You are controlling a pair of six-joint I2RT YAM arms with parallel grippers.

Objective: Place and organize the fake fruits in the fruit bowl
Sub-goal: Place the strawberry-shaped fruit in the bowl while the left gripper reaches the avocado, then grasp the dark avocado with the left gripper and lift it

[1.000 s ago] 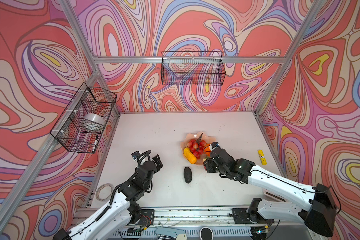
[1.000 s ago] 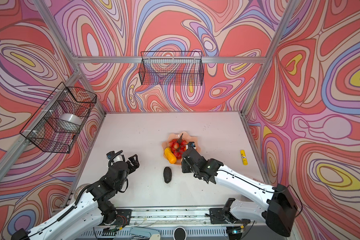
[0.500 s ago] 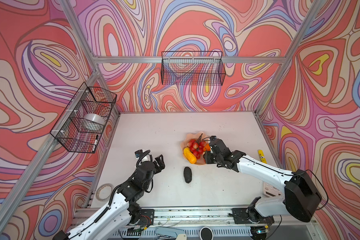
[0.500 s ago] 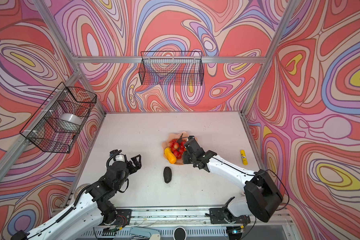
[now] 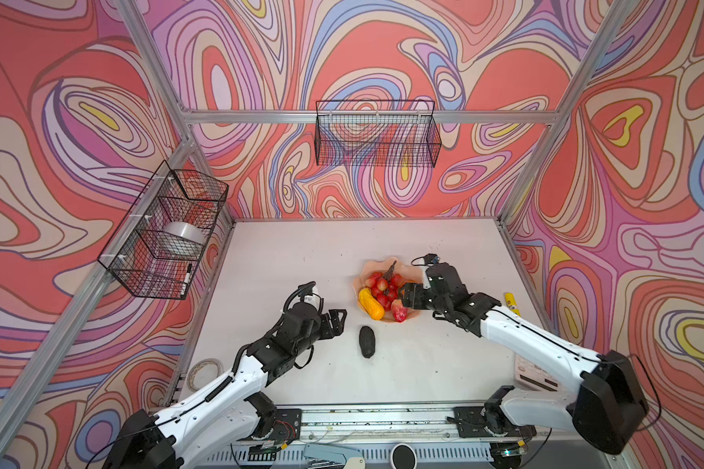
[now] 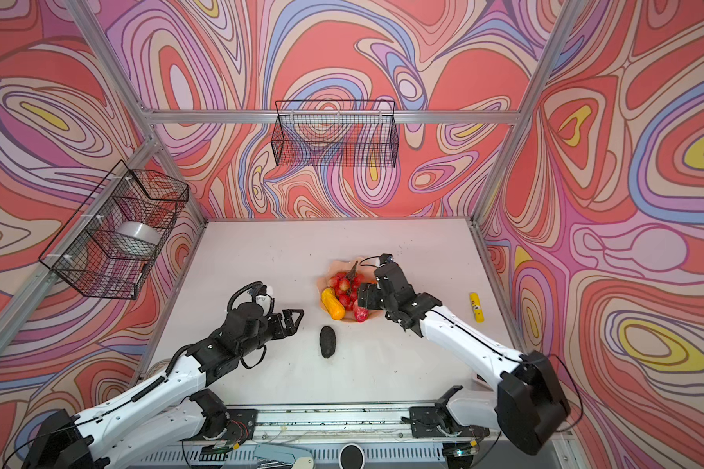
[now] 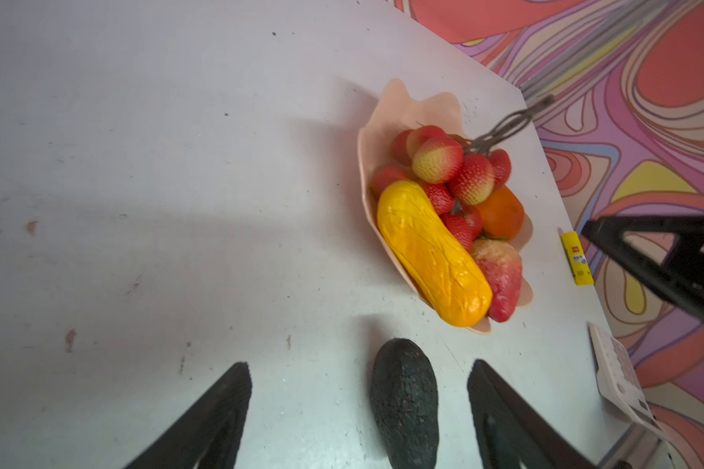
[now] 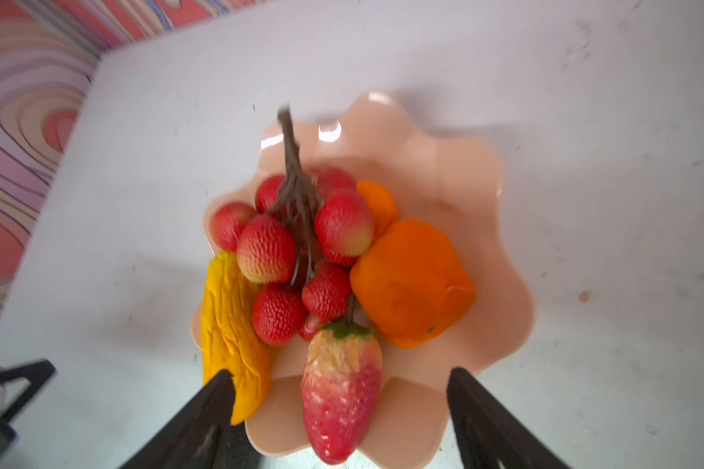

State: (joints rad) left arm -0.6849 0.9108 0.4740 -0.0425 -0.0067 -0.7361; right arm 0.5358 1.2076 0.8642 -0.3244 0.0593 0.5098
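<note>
— One fruit left outside, by the look of it. And the rest?

— Starting big: pale surface [image 5: 301, 251], then the pink bowl [image 8: 484, 170] sitting right of centre on it. Inside, biggest first:
- yellow oblong fruit [image 5: 371, 303] along one side, one end out over the rim;
- large orange [image 8: 411, 284] on the opposite side;
- strawberry [image 8: 342, 381] at the near edge, tip poking past the rim;
- bunch of red berries [image 8: 301, 251] in the middle, dark stem sticking up and away;
- small orange [image 8: 376, 201] tucked behind.

— And the stray?

— Dark avocado [image 5: 366, 342], lying flat on the surface just beside the bowl, not touching it. Needs lifting in, and perhaps a nudge for the strawberry too. Mostly done, judging by that.

— Arms?

— First the right arm, stretched forward to the bowl. Right claw [image 8: 341, 373] hanging over the near rim, jaws spread wide, strawberry lying between them untouched. Released, gripping nothing. Then the left arm, reaching toward the middle. Left claw [image 5: 339, 323] near the avocado and pointed at it, no contact, jaws likewise wide apart and empty.

— Next, presumably?

— Probably bringing the left claw around the avocado.
</note>
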